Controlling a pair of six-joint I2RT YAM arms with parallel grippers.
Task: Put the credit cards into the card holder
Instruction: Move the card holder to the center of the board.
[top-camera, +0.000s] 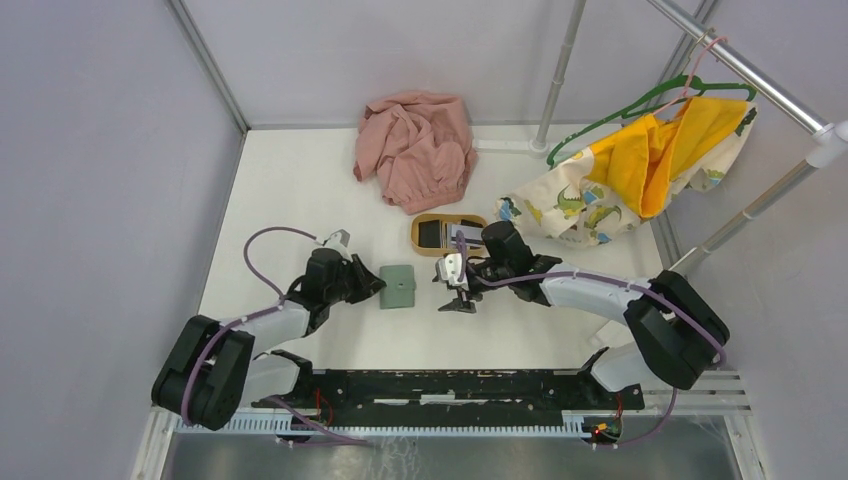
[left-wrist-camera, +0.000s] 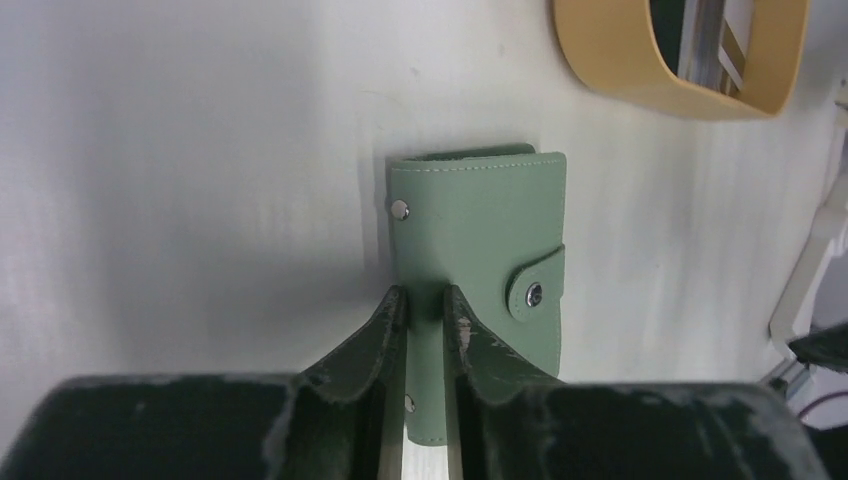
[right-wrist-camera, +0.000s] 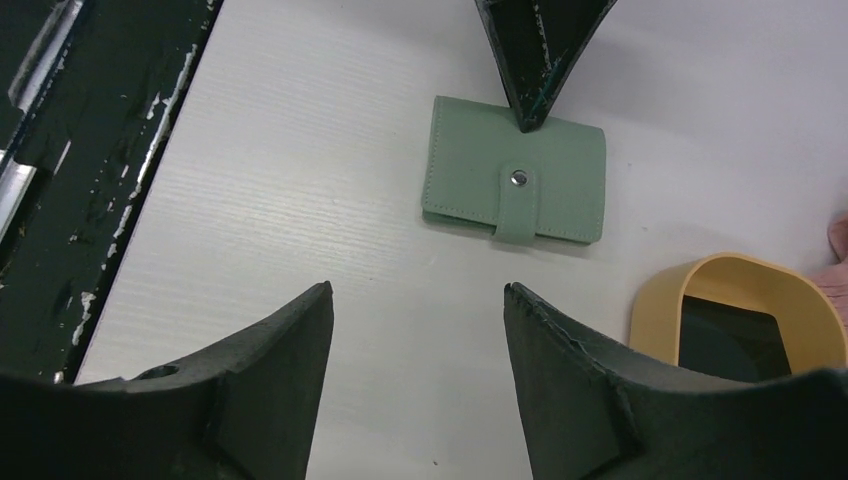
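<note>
In the top view, the left gripper (left-wrist-camera: 424, 292) has its fingers drawn to a narrow slit, with the tips on the near edge of the holder (left-wrist-camera: 480, 220). I cannot tell whether it is pinching the holder or only pinning it. It likely steadies the holder for opening, since the snap strap is fastened. The holder lies flat on the table at that gripper's 3 o'clock. At the holder's 3 o'clock the right gripper (right-wrist-camera: 417, 288) hovers spread and empty. Between 1 and 2 o'clock, the tray (top-camera: 414, 234) holds the cards (right-wrist-camera: 725, 335).
</note>
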